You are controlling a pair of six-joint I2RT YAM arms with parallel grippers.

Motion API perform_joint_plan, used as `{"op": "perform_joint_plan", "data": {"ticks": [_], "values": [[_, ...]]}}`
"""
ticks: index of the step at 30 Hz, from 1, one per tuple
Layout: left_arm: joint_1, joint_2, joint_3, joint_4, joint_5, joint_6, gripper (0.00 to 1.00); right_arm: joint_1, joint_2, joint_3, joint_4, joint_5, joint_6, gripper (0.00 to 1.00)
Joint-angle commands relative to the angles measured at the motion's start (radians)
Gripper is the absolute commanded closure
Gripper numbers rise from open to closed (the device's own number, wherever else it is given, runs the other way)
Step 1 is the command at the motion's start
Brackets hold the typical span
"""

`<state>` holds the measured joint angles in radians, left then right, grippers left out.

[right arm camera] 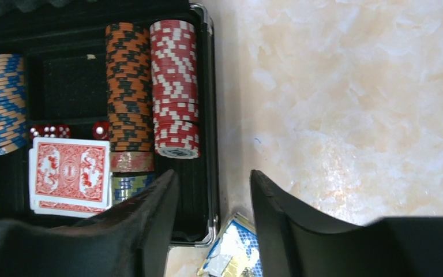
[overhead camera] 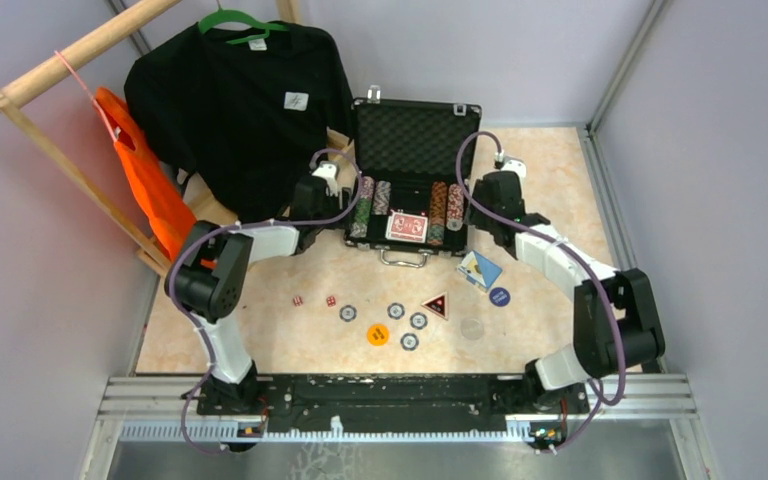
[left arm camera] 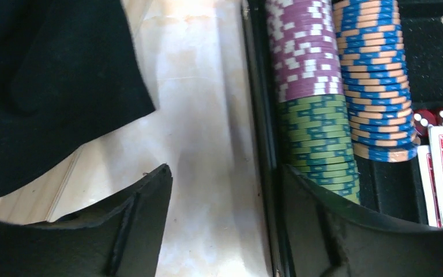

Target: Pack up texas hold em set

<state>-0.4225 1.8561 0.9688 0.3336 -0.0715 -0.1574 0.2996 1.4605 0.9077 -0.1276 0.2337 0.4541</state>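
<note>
Marbled tabletop (overhead camera: 560, 180), black T-shirt (overhead camera: 245, 100) hanging back left, and the case (overhead camera: 415, 135) lies open beside it, lid up. Left pincer (left arm camera: 226, 173) is wide, straddling the case's left wall and holding nothing; right pincer (right arm camera: 214, 173) gapes too, empty, astride the right wall. Chip rows (left arm camera: 308, 57) fill the tray, red-backed cards (overhead camera: 407, 227) in front. Out on the tabletop near the handle: triangular token (overhead camera: 437, 304), orange token (overhead camera: 378, 334), loose chips (overhead camera: 397, 311), two red dice (overhead camera: 298, 300)
</note>
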Motion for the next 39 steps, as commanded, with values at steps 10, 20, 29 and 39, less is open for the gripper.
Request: {"op": "perform_joint_plan", "data": {"ticks": [10, 20, 29, 39], "values": [[-0.027, -0.144, -0.077, 0.014, -0.065, -0.054, 0.01, 0.112, -0.185, -0.048, 0.069, -0.112, -0.182, 0.28], [-0.043, -0.363, -0.118, -0.226, -0.337, -0.159, 0.03, 0.481, -0.184, -0.127, 0.038, -0.021, -0.220, 0.32], [-0.031, -0.521, -0.309, -0.358, -0.385, -0.367, 0.01, 0.730, -0.026, -0.084, 0.093, 0.049, -0.176, 0.32], [-0.031, -0.421, -0.350, -0.219, -0.149, -0.432, 0.01, 0.768, 0.059, -0.034, -0.006, 0.109, -0.143, 0.32]]}}
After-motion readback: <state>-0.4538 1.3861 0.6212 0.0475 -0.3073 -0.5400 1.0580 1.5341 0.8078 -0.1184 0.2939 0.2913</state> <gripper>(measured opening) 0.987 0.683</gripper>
